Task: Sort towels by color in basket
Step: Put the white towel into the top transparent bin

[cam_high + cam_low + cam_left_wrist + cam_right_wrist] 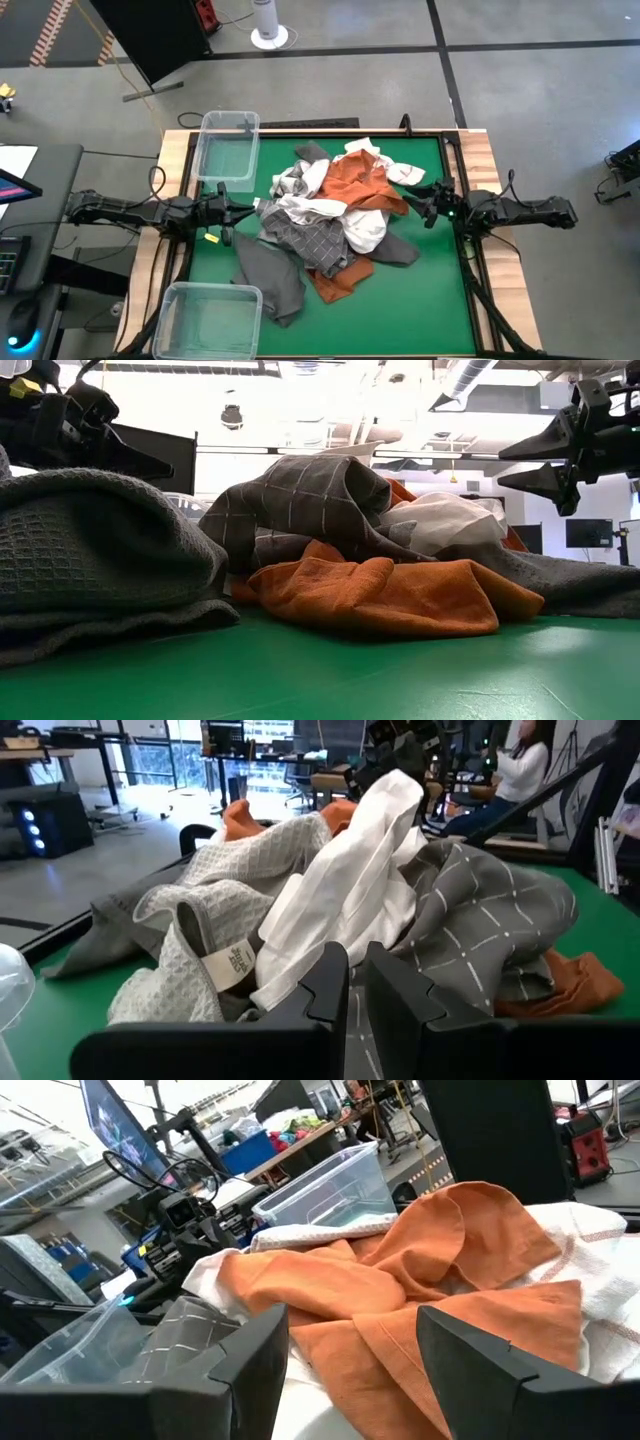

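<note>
Rust-orange towel (355,180), white towel (365,228), grey checked towel (315,243), green table (420,310).

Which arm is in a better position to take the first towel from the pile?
Probably the right. The right gripper is open beside the rust-orange towel on top of the pile. The left gripper is shut at the pile's other edge.

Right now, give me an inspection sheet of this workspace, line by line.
Surface: green mat, wooden edging.
Job's things: towels heaped mid-table, unsorted: rust-orange towel, dark grey towel, white towel, grey checked towel; two clear bins on the left, nothing seen inside.
Clutter: nothing seen.
Grippers: left pincer shut at the pile's left edge; right pincer open at its right edge; neither holds cloth.
Cables: yellow cable on the floor.
Surroundings: seated person beyond the table.
</note>
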{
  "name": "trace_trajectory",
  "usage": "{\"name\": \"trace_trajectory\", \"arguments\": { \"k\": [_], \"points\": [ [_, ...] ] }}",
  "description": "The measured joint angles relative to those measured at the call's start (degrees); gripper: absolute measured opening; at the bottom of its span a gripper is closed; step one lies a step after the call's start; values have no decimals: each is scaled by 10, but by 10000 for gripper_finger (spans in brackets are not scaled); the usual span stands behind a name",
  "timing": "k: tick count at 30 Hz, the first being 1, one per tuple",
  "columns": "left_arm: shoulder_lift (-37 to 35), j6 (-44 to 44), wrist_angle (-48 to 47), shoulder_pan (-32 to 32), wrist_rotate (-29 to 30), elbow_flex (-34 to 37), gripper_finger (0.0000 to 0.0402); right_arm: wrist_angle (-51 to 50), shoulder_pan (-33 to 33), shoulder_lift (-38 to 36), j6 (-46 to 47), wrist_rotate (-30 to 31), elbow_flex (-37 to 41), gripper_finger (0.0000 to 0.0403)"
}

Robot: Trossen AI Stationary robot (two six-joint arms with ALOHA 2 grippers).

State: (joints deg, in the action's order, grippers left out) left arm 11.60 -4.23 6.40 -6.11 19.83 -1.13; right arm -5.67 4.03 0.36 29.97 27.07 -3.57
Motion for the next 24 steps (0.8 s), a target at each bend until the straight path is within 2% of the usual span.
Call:
{"name": "trace_trajectory", "arguments": {
  "k": [4, 7, 10, 13, 21, 24],
  "points": [
    [0, -7, 0, 0, -2, -14, 30, 20, 0, 0, -37, -10, 2, 248],
    [2, 19, -61, 0, -23, -66, 30, 79, 1, 21, -75, -19, 0, 248],
    [-1, 24, -102, 0, -20, -120, 30, 85, 0, 68, -100, -18, -20, 248],
    [1, 25, -136, 0, -14, -151, 30, 95, -1, 146, -117, -16, -54, 248],
    [1, 52, -106, 0, 78, -181, 30, 88, -1, 397, -211, -15, -205, 248],
    [0, 47, -88, 0, 89, -183, 30, 73, -1, 483, -258, -16, -267, 248]
  ]
}}
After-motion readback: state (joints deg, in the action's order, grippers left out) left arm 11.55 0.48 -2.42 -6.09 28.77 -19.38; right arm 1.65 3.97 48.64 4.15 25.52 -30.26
